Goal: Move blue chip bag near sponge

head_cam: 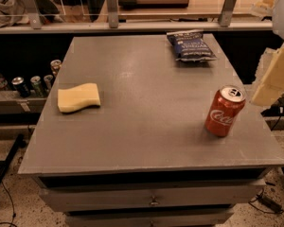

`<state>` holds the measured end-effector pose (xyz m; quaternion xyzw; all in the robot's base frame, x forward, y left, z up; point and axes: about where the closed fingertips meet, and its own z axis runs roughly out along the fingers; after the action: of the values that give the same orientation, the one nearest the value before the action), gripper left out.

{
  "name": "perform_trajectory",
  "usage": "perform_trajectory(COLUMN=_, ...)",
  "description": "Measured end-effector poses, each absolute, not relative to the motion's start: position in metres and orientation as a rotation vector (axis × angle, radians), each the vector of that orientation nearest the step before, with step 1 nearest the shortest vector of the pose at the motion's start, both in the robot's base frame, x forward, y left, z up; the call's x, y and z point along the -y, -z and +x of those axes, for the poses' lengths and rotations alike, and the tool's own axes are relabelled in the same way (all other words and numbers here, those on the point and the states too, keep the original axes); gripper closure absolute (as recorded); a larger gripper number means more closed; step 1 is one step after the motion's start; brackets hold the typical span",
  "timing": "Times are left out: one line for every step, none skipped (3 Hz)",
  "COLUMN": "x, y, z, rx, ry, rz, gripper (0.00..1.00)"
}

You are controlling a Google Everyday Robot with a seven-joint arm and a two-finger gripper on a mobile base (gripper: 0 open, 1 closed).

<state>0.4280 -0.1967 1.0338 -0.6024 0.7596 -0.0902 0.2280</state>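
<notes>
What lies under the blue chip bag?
The blue chip bag lies on the grey table; anything beneath it is covered. The gripper is at the view's right edge, apart from it.

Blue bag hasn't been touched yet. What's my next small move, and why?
Probably bring the gripper across until it is above the blue chip bag. The gripper hangs off to the right of the table, while the bag lies at the far right, well apart from the sponge on the left.
</notes>
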Motion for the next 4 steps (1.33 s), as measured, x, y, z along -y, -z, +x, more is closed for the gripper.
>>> perform_trajectory(x=0.197, y=-1.034, z=0.428, rx=-2.092, ry=0.248, rz=-1.659, gripper=0.0)
perform_trajectory(x=0.201, y=-1.039, z=0.435, rx=-2.096, ry=0.277, rz=-1.603, gripper=0.0)
perform_trajectory(x=0.215, y=-1.045, z=0.46, rx=-2.126, ry=0.312, rz=-1.481, gripper=0.0)
perform_trajectory(x=0.231, y=-1.037, z=0.503, rx=-2.169, ry=0.309, rz=-1.369, gripper=0.0)
